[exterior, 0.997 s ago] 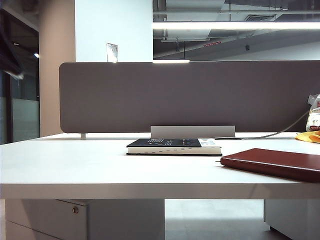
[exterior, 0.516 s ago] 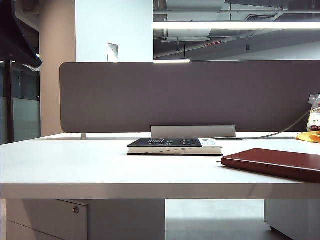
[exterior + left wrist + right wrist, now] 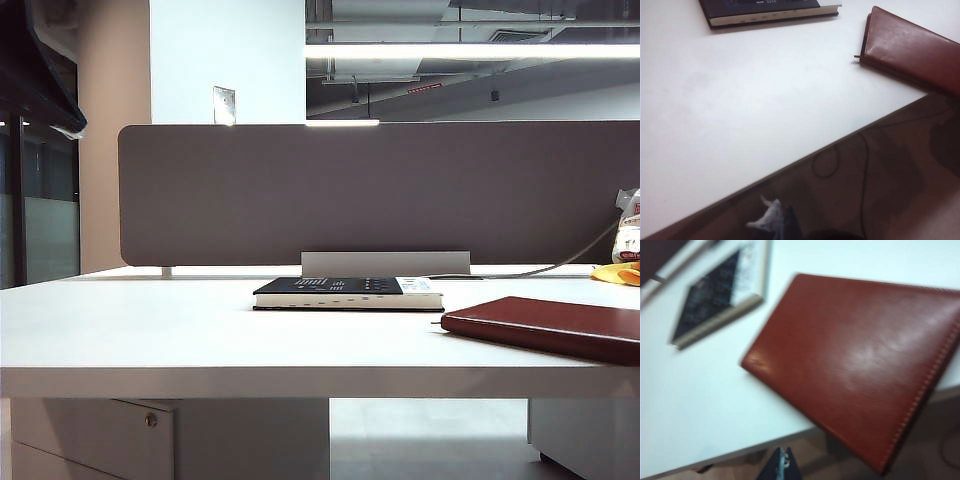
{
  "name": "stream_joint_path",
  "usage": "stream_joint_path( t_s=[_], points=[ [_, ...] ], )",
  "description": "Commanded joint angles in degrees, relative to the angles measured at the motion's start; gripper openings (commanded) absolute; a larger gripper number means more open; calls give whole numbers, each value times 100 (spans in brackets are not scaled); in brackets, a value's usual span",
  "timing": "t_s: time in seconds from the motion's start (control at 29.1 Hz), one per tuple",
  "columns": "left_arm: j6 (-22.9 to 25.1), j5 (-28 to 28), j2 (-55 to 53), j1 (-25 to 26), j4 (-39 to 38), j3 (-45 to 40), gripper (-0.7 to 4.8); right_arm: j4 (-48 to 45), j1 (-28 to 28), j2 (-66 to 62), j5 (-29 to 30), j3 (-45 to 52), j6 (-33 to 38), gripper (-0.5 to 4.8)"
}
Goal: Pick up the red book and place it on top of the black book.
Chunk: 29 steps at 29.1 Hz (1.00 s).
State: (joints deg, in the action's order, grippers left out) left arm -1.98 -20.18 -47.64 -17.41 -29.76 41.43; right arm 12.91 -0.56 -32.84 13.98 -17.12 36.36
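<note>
The red book (image 3: 548,326) lies flat on the white desk (image 3: 150,330), at the right of the exterior view. One corner hangs over the desk edge in the right wrist view (image 3: 860,360). The black book (image 3: 345,292) lies well apart from it, further back near the grey partition (image 3: 380,190). Both books have kept their places since one second ago. Only the left gripper (image 3: 45,70) at the upper left of the exterior view has risen slightly. The right gripper does not show, but its fingers are closed on nothing. The left gripper does show, and its fingers are closed on nothing too.
</note>
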Motion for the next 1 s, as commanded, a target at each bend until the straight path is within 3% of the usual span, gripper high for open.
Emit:
stream_joint_path(
  t_s=[0.03, 0.48, 0.55, 0.83, 1.0],
  points=[
    [11, -20, 4, -4, 17, 22, -6, -116, 28, -570, 44, -66, 85, -1],
    [68, -24, 4, -4, -24, 22, -6, -715, 330, -1049, 236, -48, 396, 42],
    [98, -31, 4, -4, -33, 22, -6, -686, 522, -1047, 483, -44, 422, 68],
    [160, -37, 4, -4, -116, 22, -6, -227, 1856, -1034, 1856, -44, 372, 68],
    [245, -37, 2, -4, -94, 22, -6, -157, 1611, -1032, 1862, -50, 345, 67]
  ],
)
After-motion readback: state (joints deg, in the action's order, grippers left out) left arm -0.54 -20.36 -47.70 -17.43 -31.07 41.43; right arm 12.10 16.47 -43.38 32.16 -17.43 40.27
